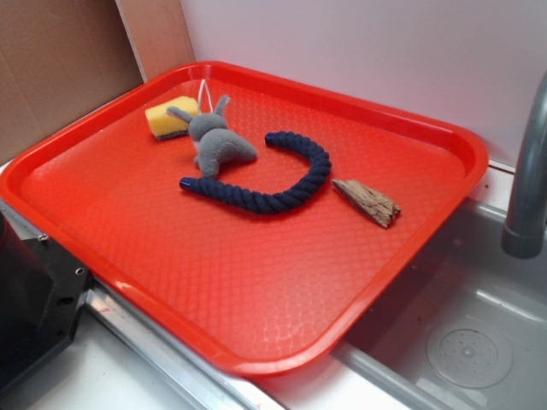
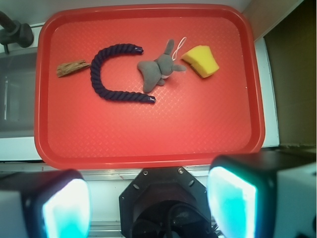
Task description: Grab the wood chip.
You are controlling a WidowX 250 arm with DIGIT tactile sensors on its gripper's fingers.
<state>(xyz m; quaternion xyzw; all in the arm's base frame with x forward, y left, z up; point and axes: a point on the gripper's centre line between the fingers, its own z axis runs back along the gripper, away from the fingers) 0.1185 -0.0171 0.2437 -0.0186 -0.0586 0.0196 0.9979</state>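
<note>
The wood chip (image 2: 72, 68) lies flat on the red tray (image 2: 148, 144) at about 9 o'clock in the wrist view, just beside the dark blue rope's (image 2: 111, 74) curve. The gripper (image 2: 148, 203) hangs clear of the tray, fingers (image 2: 64, 208) spread apart, empty.

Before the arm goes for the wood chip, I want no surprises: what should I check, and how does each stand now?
1. Wood chip in view, lying flat on the tray: ok.
2. Room around it: rope lies close beside it; whether they touch: cannot tell.
3. Nothing on top of it: ok.
4. Gripper open and empty: ok.
5. Gripper above it: not ok, it hangs off the tray's near edge.
</note>
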